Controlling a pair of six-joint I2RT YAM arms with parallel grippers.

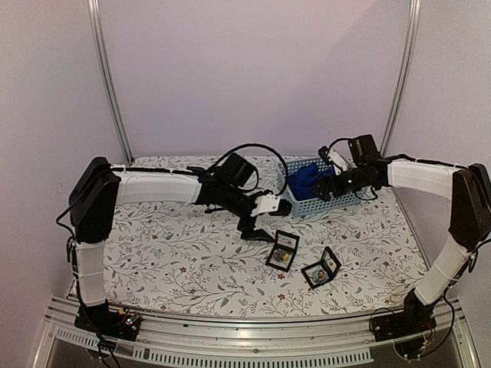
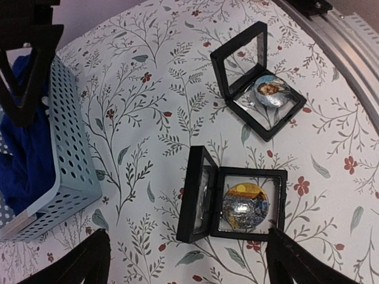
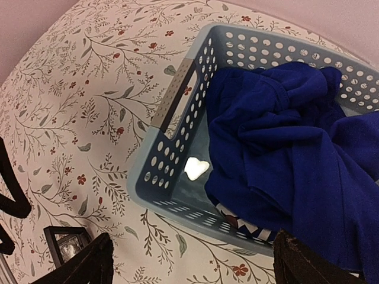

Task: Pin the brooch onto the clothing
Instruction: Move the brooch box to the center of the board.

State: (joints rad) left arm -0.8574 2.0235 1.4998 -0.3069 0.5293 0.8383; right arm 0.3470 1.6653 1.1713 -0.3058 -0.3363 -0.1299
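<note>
blue T-shirt (image 3: 284,136) — bunched in basket (image 3: 177,100) | brooch (image 2: 244,204) — in opened case (image 2: 198,195)

A table (image 1: 169,253) under a floral cloth carries a pale blue perforated basket (image 1: 314,205) at the back right. Two open black cases (image 1: 282,250) (image 1: 321,267) lie side by side in front of the basket.

Arms: two, left arm (image 1: 153,186) and right arm (image 1: 422,175).
Grippers: two, left gripper (image 1: 257,234) and right gripper (image 1: 326,192).
Display cases: two, black and open; lower case (image 2: 251,173) at bottom centre of the left wrist view, upper case (image 2: 240,62) at upper right.
Brooches: two, a lower brooch (image 2: 246,204) and an upper brooch (image 2: 269,92), one per case.
Baskets: one, a blue-grey basket (image 3: 177,100).
Garments: one, the blue clothing (image 3: 284,136) in the basket.
</note>
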